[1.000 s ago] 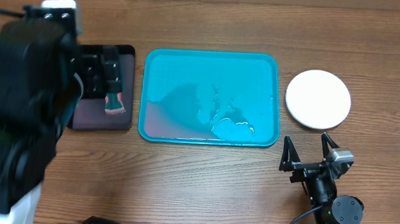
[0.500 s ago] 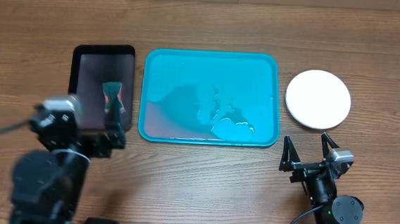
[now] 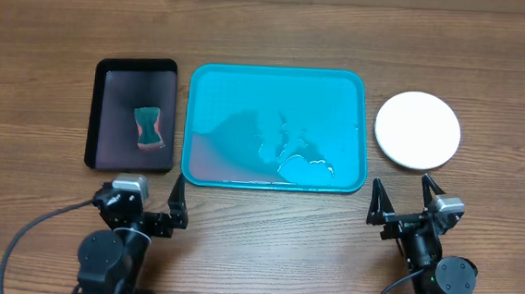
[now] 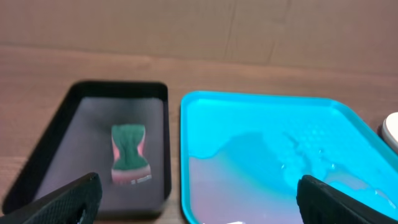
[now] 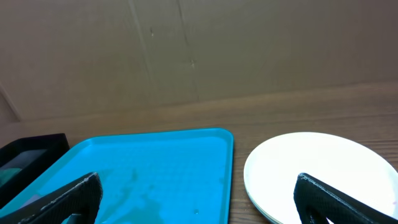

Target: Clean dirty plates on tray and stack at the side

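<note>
The plate [image 3: 417, 130] is round and white, and its upper face shows no smears. It lies flat on the desk [image 3: 271, 27], to the right of the tray [image 3: 280, 79] and apart from it. The right wrist view shows a doubled edge at the plate's near-left rim; whether further plates lie beneath cannot be determined. The tray is turquoise with rounded corners and a raised rim. It sits at the centre of the desk and carries a shallow pool of liquid [image 3: 243, 160], tinted pink along its near-left part. A black tray [image 3: 98, 108] stands just beside its left side and contains a green-and-pink sponge [image 3: 150, 127]. The left claw [image 4: 198, 198] sits near the desk's front edge, spread wide, gripping nothing and touching nothing. The right claw [image 3: 404, 196], below the plate, is likewise spread wide and grips nothing.
</note>
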Available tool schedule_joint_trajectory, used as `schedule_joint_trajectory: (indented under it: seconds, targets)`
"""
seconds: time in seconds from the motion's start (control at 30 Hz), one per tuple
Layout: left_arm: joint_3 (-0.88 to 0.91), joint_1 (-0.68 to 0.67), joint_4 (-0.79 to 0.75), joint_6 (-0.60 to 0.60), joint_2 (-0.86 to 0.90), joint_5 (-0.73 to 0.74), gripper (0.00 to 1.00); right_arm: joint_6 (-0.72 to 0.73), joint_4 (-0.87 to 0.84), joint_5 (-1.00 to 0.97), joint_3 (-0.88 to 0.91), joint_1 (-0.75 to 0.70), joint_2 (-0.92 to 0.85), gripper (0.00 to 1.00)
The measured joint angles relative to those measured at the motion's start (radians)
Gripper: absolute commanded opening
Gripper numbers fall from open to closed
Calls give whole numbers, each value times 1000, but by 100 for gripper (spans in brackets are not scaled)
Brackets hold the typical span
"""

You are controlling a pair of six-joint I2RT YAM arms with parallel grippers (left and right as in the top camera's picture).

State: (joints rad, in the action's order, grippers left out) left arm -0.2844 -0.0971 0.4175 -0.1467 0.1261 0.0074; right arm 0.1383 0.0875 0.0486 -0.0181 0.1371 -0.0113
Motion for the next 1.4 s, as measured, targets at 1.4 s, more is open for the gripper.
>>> schedule_joint_trajectory:
  seconds: [1.4]
  targets:
    - [191, 0, -126, -2, -109, -4, 100, -1, -1, 0, 0, 0, 0, 100]
